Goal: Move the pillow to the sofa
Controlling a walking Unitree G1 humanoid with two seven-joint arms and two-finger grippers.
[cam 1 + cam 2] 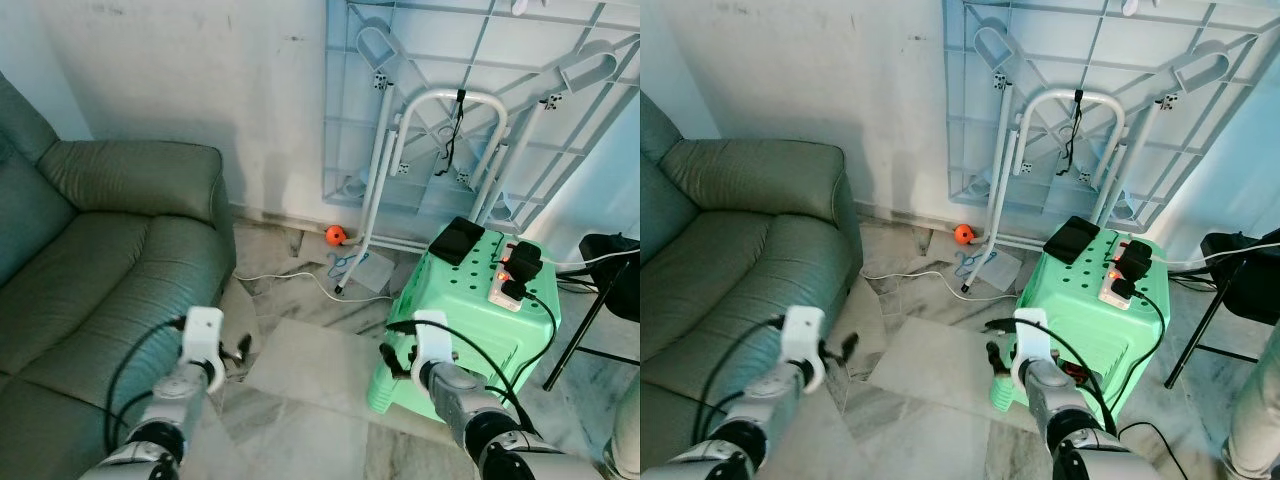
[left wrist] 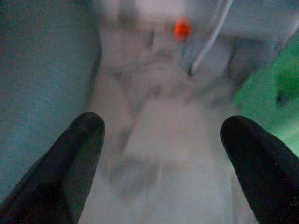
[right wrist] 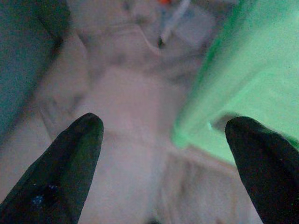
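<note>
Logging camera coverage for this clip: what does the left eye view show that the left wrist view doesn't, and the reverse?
Left eye alone: the power strip and black device on the green stool, the folded table against the wall, and the right gripper. Left wrist alone: a close look between the left gripper's spread fingers. Shared: the green sofa, marble floor and orange ball.

A strip of bare marble floor (image 1: 300, 370) lies open between the big grey-green leather sofa (image 1: 90, 280) and the mint-green plastic stool (image 1: 470, 310). A thin white cable (image 1: 285, 277) crosses the floor near the sofa's corner. By the wall stand a white metal frame (image 1: 420, 170) and a small orange ball (image 1: 335, 235).
</note>
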